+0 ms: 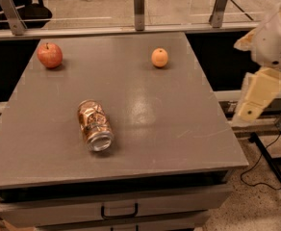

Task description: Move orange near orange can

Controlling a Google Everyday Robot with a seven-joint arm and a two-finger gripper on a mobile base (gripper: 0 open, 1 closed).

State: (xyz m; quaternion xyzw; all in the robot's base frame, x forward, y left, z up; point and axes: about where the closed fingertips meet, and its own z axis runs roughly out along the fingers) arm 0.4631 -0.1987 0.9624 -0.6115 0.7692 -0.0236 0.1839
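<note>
The orange (159,57) is a small round fruit sitting on the far right part of the grey table (169,129). The orange can (95,125) lies on its side near the table's middle left, its silver top facing the front edge. My gripper (256,97) hangs off the table's right side, level with the table's middle, well clear of both the orange and the can. It holds nothing that I can see.
A red apple (50,55) with a stem sits at the far left corner. A railing with metal posts (139,1) runs behind the table. Drawers with a handle (119,210) are below the front edge. Cables lie on the floor at right.
</note>
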